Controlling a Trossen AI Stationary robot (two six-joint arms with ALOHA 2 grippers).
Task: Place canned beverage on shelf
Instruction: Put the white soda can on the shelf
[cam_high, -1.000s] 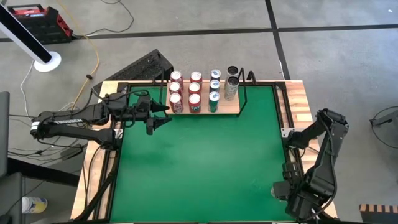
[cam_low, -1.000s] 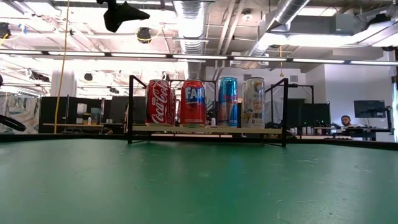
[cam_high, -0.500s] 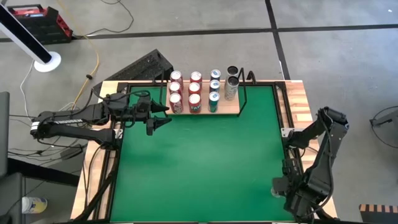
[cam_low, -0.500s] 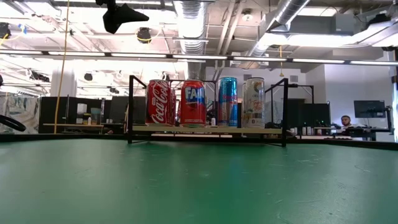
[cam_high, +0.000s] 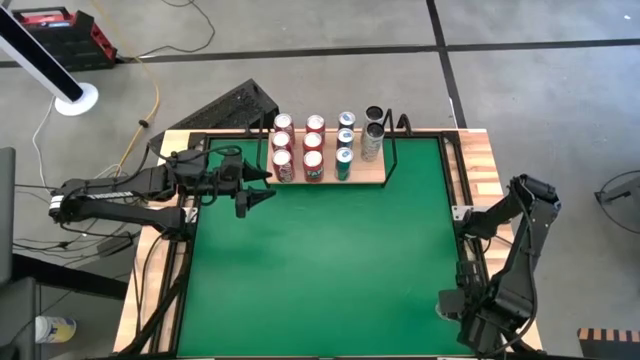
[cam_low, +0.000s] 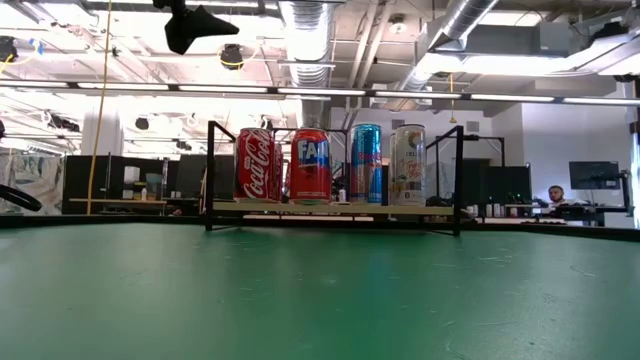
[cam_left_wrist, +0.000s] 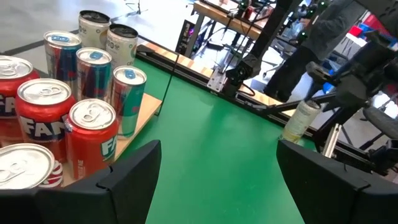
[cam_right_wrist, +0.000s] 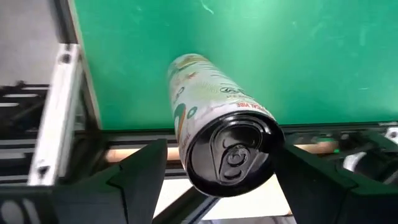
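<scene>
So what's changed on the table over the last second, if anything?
Almost nothing. The right gripper shifted very slightly at the table's near right corner and is back where it was, jaws around the tall pale can. The left gripper stayed open beside the shelf, and the cans there kept their places.

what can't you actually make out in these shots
- Back rows of cans on the shelf: low view, hidden behind the front cans.
- Right gripper contact with the pale can: right wrist view, the can fills the gap between the fingers, so the contact faces are unseen.
- That can's label text: right wrist view, partly blurred or turned away.
- Left gripper: finger bases cut off by the left wrist view's lower edge.
</scene>
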